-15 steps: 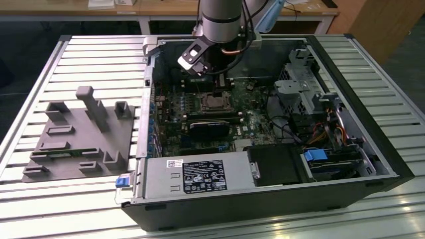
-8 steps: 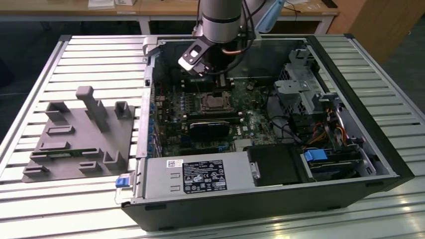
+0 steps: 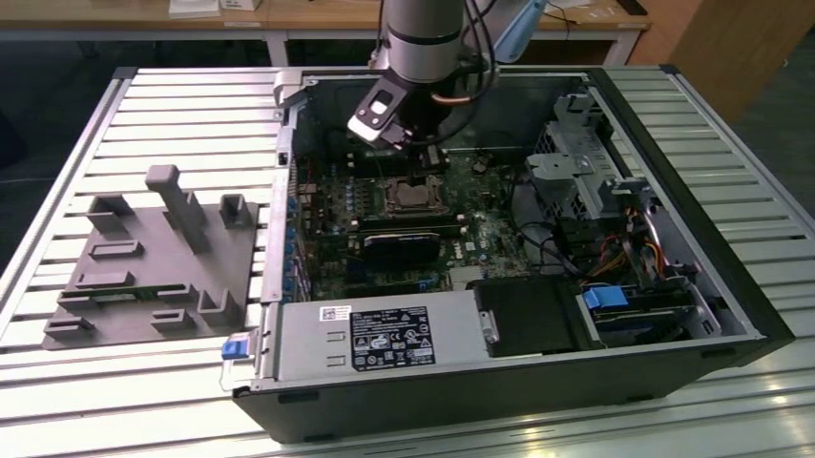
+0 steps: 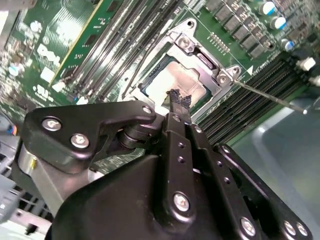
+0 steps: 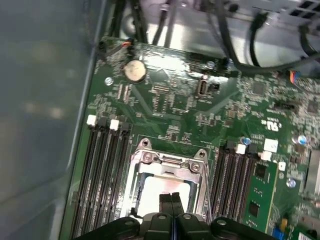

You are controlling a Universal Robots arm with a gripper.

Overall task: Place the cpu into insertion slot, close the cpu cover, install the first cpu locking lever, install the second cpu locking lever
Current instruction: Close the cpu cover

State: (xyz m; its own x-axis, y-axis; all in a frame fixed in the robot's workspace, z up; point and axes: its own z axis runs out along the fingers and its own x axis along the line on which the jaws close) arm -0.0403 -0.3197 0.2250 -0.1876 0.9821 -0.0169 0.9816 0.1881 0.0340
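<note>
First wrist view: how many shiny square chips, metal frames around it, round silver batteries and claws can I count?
cpu: 1
cpu cover: 1
round battery: 1
claw: 1
Total: 4

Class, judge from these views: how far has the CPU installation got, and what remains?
Done: the cpu sits in the insertion slot, with the cpu cover seemingly flat around it. In hand: the shut gripper hovers over the cpu, holding nothing. Left: one locking lever juts free beside the slot, unlatched.
</note>
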